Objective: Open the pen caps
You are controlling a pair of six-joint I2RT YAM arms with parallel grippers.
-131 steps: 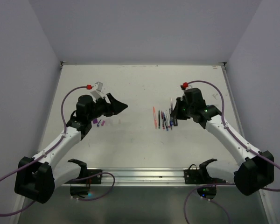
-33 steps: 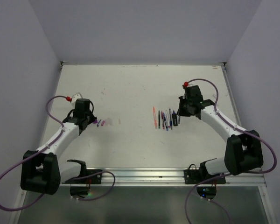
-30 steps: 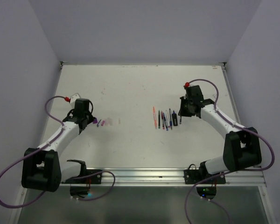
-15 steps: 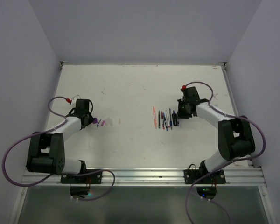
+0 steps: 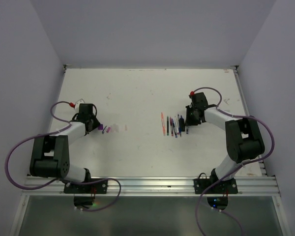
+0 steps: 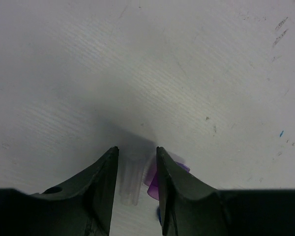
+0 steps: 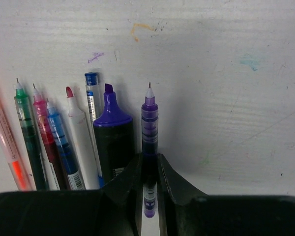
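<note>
Top external view: since 4.4 s ago both arms have lowered to the table, and the left pincer [image 5: 95, 126] has dropped from mid-table to the caps.
Pen caps: a small purple plastic cap [image 5: 103, 128], a pink one [image 5: 108, 129] and a whitish one [image 5: 126, 127] lie on the white table [image 5: 137, 93], well left of the pens.
Left pincer: narrowly parted; a pale translucent short tube [image 6: 130, 179] lies between its fingers, with the purple cap just beside one finger.
Right pincer [image 7: 148, 157]: clamped on a slim purple fine-tip pen [image 7: 149, 118], rightmost in the row of uncapped pens [image 7: 114, 142].
</note>
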